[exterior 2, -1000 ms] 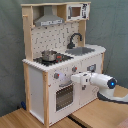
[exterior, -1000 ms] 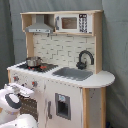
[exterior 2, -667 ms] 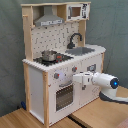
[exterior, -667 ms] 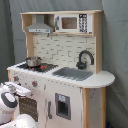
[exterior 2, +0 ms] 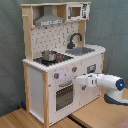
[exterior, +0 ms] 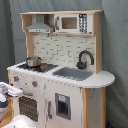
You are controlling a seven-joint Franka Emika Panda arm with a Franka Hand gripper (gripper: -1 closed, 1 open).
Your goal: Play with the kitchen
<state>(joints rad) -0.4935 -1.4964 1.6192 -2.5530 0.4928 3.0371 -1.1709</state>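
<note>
Arm reaching at the front of the toy kitchen, near the oven.

The kitchen point(exterior 2: 60, 60) stands on a wooden surface point(exterior 2: 95, 112); in the second exterior view the end effector point(exterior 2: 77, 81) lies level, pointing toward the second exterior view's left, just beside the oven door point(exterior 2: 64, 96) and below the knobs point(exterior 2: 74, 69). Whether its tips are apart or together I cannot tell. A small pot point(exterior 2: 49, 54) sits on the hob, the black faucet point(exterior: 85, 58) over the grey sink point(exterior: 74, 73), all well above the reach.

backdrop: grey-green curtain point(exterior: 116, 60), folds visible | floor: light wooden boards point(exterior 2: 95, 116) | light: even
</note>
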